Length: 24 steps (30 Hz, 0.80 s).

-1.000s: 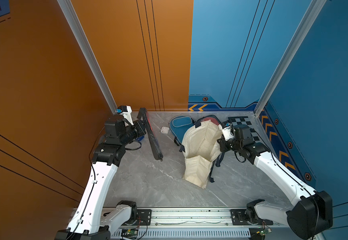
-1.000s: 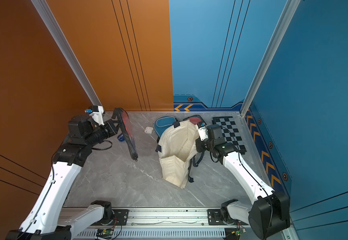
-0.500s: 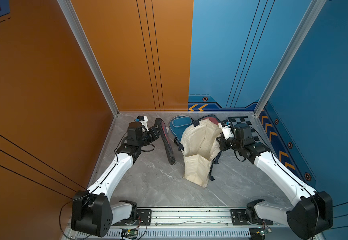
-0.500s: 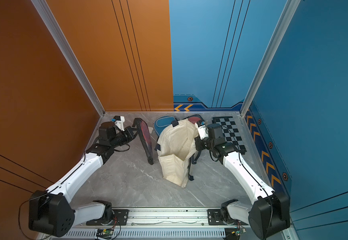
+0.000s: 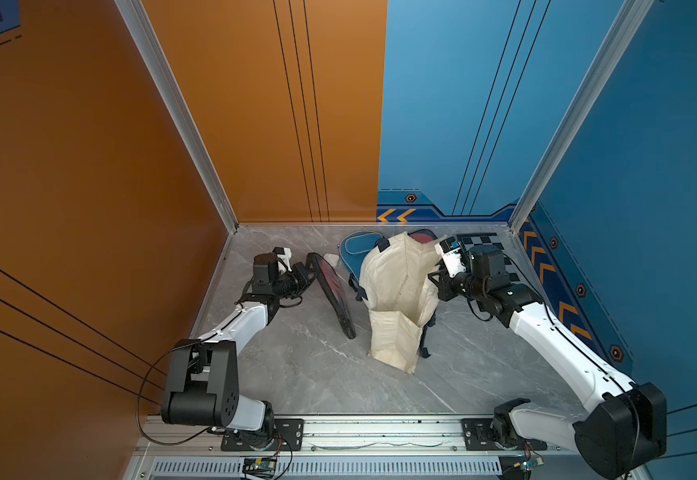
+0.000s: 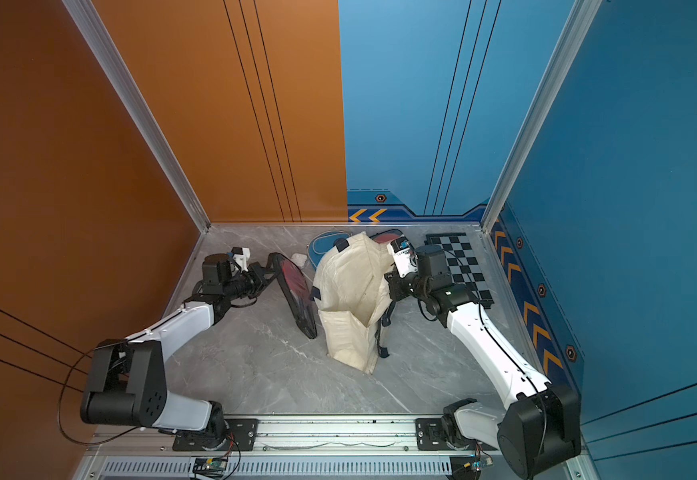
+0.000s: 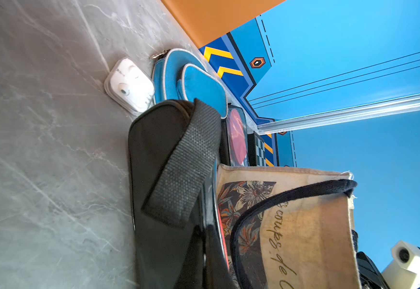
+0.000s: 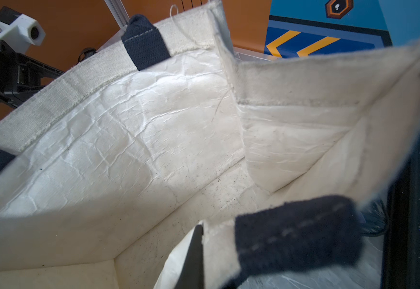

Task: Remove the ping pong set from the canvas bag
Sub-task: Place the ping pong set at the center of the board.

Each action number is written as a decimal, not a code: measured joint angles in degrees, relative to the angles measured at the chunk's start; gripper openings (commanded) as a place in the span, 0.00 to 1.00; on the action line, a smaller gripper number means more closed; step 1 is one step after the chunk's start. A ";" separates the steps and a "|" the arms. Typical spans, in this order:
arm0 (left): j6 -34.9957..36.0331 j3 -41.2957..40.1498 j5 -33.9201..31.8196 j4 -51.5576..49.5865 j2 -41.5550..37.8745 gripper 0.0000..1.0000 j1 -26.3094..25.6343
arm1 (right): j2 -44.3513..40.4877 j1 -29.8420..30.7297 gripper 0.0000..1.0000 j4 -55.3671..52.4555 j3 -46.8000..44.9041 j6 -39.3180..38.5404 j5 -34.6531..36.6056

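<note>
The cream-white canvas bag (image 5: 396, 291) with navy strap handles stands open and slumped in the middle of the grey marbled worktop (image 5: 297, 374). Outside it, at its 9 o'clock, the flat black paddle case (image 5: 334, 295) with a red face leans on edge, its far end clamped between the jaws of the left arm (image 5: 238, 320). The jaws of the right arm (image 5: 554, 338) are pinched tight on the bag's rim at 3 o'clock.

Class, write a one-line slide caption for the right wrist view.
Inside the open canvas bag: crinkled white lining, navy handle ends stitched at the rim, no item visible.
</note>
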 measured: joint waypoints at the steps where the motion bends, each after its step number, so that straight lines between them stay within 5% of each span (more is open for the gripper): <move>1: 0.63 0.00 0.00 -1.79 -0.57 0.00 0.17 | 0.00 0.00 0.00 0.00 0.00 0.00 0.00; 7: 7.19 2.45 -1.49 -17.73 -4.28 0.00 0.35 | -0.02 0.28 0.00 0.07 -0.13 -0.02 0.00; 10: 9.60 2.47 -3.76 -24.50 -6.25 0.18 0.66 | -0.02 0.39 0.00 0.44 -0.37 -0.48 -0.09; 24: 13.55 5.97 -17.05 -39.30 -3.39 0.63 0.96 | 0.00 0.74 0.00 1.68 -0.90 -0.96 -1.33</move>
